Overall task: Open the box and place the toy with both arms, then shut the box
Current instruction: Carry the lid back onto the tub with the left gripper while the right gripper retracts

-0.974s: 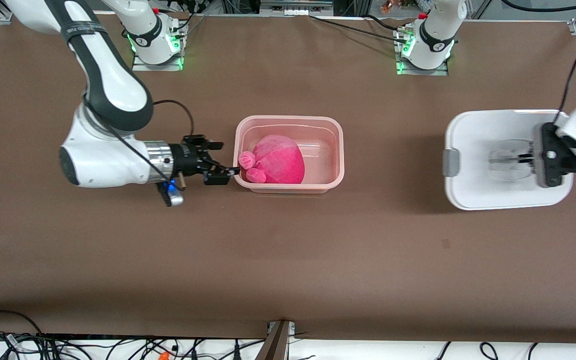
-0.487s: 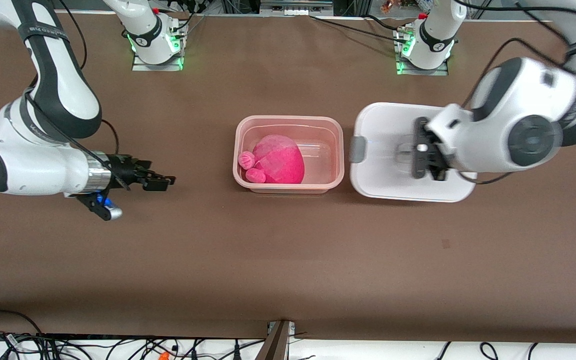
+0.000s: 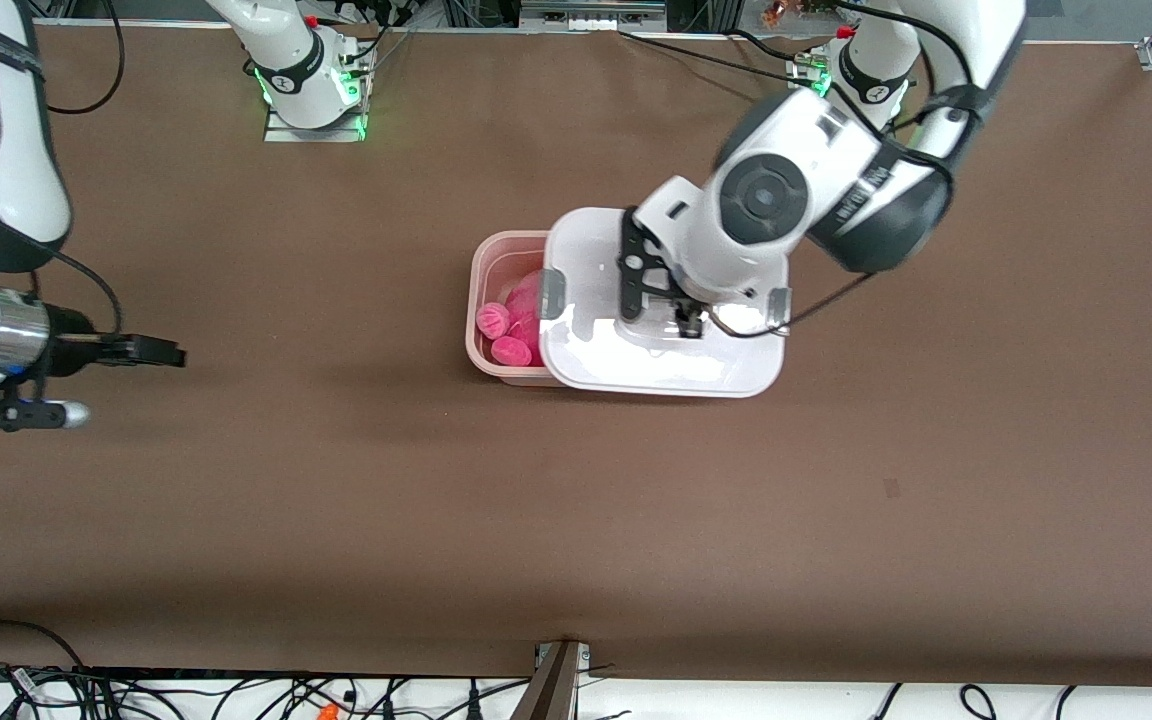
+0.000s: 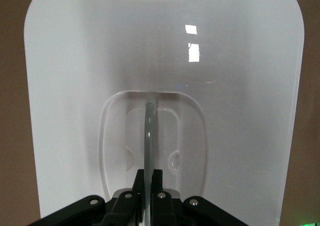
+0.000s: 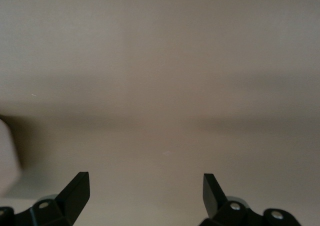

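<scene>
The box's pale pink tub (image 3: 477, 300) stands mid-table with the bright pink toy (image 3: 498, 335) inside, mostly covered. The white lid (image 3: 656, 365) hangs over the tub, shifted toward the left arm's end, so the tub's end toward the right arm still shows. My left gripper (image 3: 681, 318) is shut on the lid's clear handle (image 4: 149, 131); in the left wrist view the gripper (image 4: 149, 180) pinches that thin strip above the lid (image 4: 65, 86). My right gripper (image 3: 158, 352) is open over bare table at the right arm's end, and nothing lies between its fingers (image 5: 76, 188).
Brown table (image 3: 576, 520) spreads wide all around the box. Both arm bases (image 3: 311, 85) stand along the edge farthest from the front camera. Cables and a metal bracket (image 3: 556, 680) line the nearest edge. A grey clip (image 3: 550, 293) sits on the lid's end.
The left arm has carried the lid from its end of the table to over the tub. The right arm has drawn back from the tub toward its own end.
</scene>
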